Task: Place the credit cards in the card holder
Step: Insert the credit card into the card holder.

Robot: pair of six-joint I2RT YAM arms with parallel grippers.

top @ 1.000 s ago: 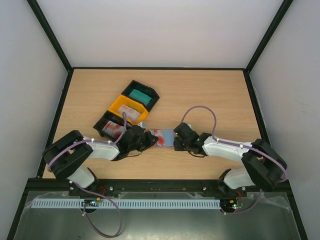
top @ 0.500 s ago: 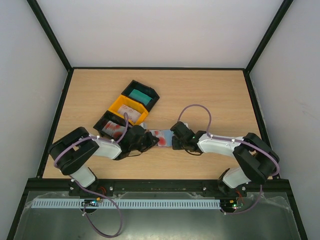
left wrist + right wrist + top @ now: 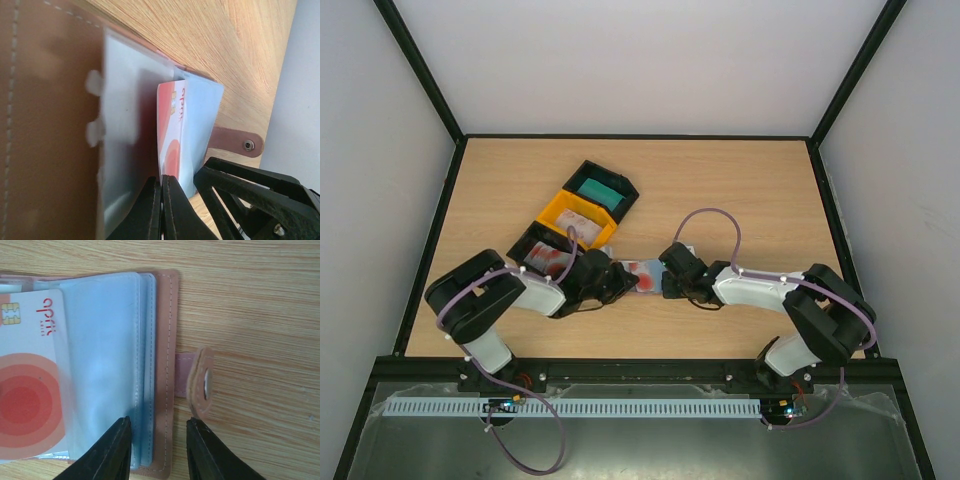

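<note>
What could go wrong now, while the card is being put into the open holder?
1. The left end effector pinches the card only at its edge, so the card might twist or slip out.
2. The card is only partly inside the clear sleeve and could catch there.
3. The right end effector straddles the edge of the holder with its fingers apart, so a push may slide the holder.

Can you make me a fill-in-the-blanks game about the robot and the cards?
1. The card holder lies ____ on the table.
2. The left hand pinches a red-and-white ____.
3. The middle tray of the three is ____.
Missing words: open; card; yellow.
</note>
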